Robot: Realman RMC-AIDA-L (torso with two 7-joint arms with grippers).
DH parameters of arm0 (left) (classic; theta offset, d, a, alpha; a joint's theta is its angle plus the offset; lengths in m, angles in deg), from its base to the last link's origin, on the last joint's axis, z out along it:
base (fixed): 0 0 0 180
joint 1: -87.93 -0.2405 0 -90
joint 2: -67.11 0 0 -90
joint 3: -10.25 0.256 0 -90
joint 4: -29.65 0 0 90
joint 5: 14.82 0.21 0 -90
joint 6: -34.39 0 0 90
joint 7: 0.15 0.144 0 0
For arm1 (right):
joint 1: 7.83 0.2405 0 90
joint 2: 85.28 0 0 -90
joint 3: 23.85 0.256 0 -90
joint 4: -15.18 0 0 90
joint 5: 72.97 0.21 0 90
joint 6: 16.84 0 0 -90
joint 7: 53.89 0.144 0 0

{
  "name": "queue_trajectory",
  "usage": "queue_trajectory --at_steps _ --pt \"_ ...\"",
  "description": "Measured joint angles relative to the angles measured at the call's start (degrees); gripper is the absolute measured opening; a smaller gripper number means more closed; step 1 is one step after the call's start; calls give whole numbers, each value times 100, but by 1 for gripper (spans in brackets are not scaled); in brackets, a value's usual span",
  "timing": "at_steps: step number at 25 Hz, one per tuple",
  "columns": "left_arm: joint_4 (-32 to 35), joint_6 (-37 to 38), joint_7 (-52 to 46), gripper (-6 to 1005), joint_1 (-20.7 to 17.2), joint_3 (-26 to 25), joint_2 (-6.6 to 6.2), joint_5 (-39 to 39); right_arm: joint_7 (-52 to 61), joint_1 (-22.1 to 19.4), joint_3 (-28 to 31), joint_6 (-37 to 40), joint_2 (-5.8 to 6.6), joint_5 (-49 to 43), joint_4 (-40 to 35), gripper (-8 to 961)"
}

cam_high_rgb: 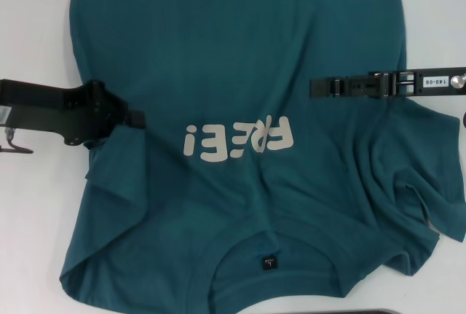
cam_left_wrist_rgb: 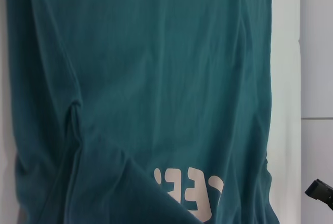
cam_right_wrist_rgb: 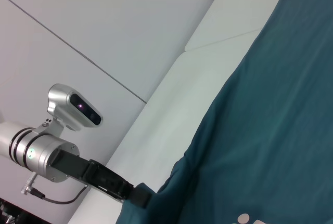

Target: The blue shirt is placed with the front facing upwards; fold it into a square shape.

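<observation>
The blue shirt (cam_high_rgb: pixel 233 52) lies spread front up on the white table (cam_high_rgb: pixel 36 241). Its off-white "FREE!" print (cam_high_rgb: pixel 237 138) reads upside down to me, and the collar with the small black neck label (cam_high_rgb: pixel 268 262) is nearest me. My left gripper (cam_high_rgb: pixel 137 119) reaches in from the left, shut on the shirt's left side, where the cloth bunches and lifts (cam_right_wrist_rgb: pixel 156 198). From the right, my right gripper (cam_high_rgb: pixel 314 87) hangs over the shirt near the print. The right sleeve (cam_high_rgb: pixel 415 197) lies crumpled. The left wrist view shows the shirt body (cam_left_wrist_rgb: pixel 156 78) and part of the print (cam_left_wrist_rgb: pixel 192 193).
Bare white table shows left of the shirt (cam_left_wrist_rgb: pixel 289 78) and to its right. A dark edge (cam_high_rgb: pixel 386 311) runs along the near table edge. A small black part (cam_left_wrist_rgb: pixel 320 192) pokes in beside the shirt.
</observation>
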Motion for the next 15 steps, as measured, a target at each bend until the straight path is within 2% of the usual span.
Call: queue_trajectory --at_steps 5,13,15 --pt "150 -123 67 36 58 3 -52 0 5 0 -19 -14 0 -4 0 941" --pt "152 -110 95 160 72 45 -64 -330 15 -1 -20 -27 0 -11 -1 941" --pt "153 -111 42 245 63 260 -82 -330 15 0 -20 -29 0 -9 -5 942"
